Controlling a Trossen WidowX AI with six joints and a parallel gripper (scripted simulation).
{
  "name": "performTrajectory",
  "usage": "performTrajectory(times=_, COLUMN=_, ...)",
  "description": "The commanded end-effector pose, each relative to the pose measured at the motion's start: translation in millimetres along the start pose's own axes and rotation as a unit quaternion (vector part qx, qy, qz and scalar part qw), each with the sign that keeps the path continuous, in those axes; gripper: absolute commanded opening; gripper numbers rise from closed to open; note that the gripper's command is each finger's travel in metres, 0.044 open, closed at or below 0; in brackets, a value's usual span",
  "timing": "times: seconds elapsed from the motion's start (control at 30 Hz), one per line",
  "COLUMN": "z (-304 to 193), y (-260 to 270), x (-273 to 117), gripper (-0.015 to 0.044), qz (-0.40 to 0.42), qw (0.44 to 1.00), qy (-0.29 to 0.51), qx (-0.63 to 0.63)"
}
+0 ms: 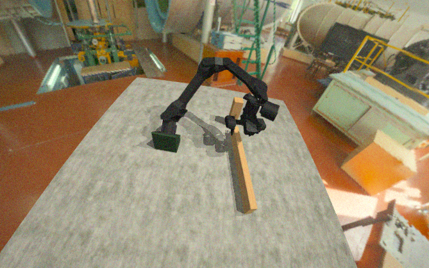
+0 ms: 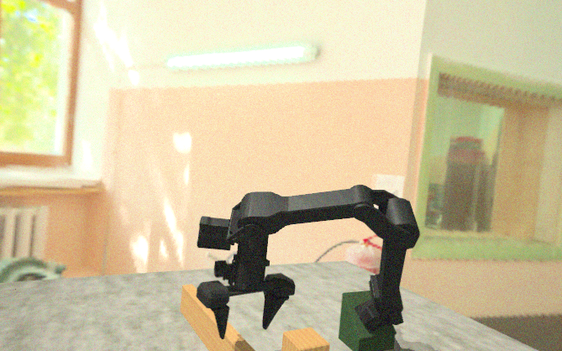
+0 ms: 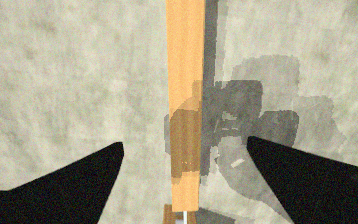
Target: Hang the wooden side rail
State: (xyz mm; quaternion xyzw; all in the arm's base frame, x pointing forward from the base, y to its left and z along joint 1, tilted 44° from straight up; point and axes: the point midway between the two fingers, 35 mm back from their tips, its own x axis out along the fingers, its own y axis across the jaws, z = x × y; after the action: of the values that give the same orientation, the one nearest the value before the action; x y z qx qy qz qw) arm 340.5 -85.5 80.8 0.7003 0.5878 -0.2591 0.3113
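The wooden rail (image 1: 247, 179) (image 2: 200, 318) (image 3: 185, 60) lies along the table. Its hook end is near the post, and a sliver of steel hook (image 3: 185, 217) shows at the bottom of the wrist view. The headboard post (image 1: 236, 106) (image 2: 305, 341) stands upright at that end; only a brown edge shows in the wrist view, and its slot and pins are hidden. My gripper (image 1: 241, 133) (image 2: 244, 332) (image 3: 186, 145) is open and empty, pointing down above the rail near its hook end. One finger is on each side of the rail in the wrist view, touching nothing.
The arm's dark green base block (image 1: 165, 142) (image 2: 352, 311) stands on the grey table (image 1: 126, 199) (image 2: 99, 305), left of the rail in the top view. The arm arches from it over to the post. The rail's far end points to the front of the table.
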Motion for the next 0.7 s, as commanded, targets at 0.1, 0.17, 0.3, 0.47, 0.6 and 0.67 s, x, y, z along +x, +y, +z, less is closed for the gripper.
performTrajectory(times=0.1, z=-1, y=-1, x=11, gripper=0.044, qz=-0.001, qw=1.0, qy=0.003, qx=0.004)
performTrajectory(times=0.17, z=-1, y=-1, x=15, gripper=0.044, qz=-0.002, qw=1.0, qy=0.002, qx=0.003)
performTrajectory(times=0.3, z=-1, y=-1, x=21, gripper=0.044, qz=-0.002, qw=1.0, qy=0.002, qx=0.002)
performTrajectory(times=0.47, z=-1, y=0, x=29, gripper=0.044, qz=-0.002, qw=1.0, qy=0.002, qx=0.002)
performTrajectory(times=0.6, z=-1, y=0, x=36, gripper=0.044, qz=-0.002, qw=1.0, qy=0.002, qx=0.003)
performTrajectory(times=0.67, z=-1, y=0, x=39, gripper=0.044, qz=-0.002, qw=1.0, qy=0.002, qx=0.003)
